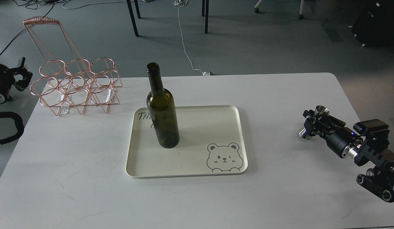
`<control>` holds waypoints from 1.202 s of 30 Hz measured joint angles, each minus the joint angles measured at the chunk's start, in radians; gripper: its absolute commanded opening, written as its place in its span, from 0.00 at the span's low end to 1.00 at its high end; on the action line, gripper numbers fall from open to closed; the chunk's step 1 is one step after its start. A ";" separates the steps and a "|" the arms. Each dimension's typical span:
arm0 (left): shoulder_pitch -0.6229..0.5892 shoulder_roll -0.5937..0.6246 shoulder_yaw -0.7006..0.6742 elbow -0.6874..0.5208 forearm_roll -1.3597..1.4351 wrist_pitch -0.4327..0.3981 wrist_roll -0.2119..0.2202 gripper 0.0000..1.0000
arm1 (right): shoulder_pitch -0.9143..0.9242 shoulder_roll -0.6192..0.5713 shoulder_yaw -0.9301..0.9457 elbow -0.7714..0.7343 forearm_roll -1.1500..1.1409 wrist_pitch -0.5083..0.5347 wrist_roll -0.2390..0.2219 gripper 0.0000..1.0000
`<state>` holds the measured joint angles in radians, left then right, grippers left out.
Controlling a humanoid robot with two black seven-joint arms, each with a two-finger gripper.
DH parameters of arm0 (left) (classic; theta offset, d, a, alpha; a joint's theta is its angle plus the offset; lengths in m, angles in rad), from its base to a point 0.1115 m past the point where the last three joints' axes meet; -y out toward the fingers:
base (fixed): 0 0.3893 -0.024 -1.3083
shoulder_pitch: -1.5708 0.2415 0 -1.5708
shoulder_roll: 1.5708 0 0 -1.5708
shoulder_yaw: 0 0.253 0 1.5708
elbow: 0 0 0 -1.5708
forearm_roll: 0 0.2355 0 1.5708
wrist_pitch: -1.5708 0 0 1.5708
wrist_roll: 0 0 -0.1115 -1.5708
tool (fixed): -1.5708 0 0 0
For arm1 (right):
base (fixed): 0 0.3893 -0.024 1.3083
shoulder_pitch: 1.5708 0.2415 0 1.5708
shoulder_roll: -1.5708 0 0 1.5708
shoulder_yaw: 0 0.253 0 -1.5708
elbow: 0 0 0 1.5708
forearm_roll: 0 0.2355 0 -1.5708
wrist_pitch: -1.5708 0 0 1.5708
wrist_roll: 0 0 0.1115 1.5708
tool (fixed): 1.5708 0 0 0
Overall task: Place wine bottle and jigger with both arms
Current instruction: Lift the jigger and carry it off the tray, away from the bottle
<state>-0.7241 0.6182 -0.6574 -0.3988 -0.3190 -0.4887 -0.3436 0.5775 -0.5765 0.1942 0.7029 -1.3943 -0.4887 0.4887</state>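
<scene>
The wine bottle [162, 117], dark olive green with an open neck, stands upright on the left half of the cream tray [216, 127]. My right gripper [312, 122] is over the table's right side, well right of the tray, shut on the silver jigger [321, 111]. The jigger is tilted, its upper cup pointing up and right. I cannot tell whether its lower end touches the table. My left gripper [21, 76] is off the table's far left edge, dark and small, away from the bottle.
A copper wire bottle rack [76, 86] stands at the table's back left corner. The tray carries a bear drawing [223, 158] at its front right. The white table [279, 178] has a rounded back right corner. Chair legs and cables lie on the floor behind.
</scene>
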 measured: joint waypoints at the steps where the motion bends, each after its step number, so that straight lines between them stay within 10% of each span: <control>1: 0.000 0.000 0.000 0.000 0.000 0.000 0.000 0.98 | -0.005 0.001 0.000 0.000 0.000 0.000 0.000 0.26; 13: 0.000 0.000 -0.002 0.000 0.000 0.000 0.000 0.98 | -0.014 -0.002 -0.001 0.039 0.001 0.000 0.000 0.64; 36: 0.000 0.020 -0.003 0.000 -0.003 0.000 0.000 0.98 | -0.006 -0.190 -0.057 0.261 0.003 0.000 0.000 0.84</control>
<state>-0.7241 0.6381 -0.6607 -0.3991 -0.3218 -0.4887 -0.3438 0.5712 -0.7661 0.1373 0.9637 -1.3914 -0.4887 0.4887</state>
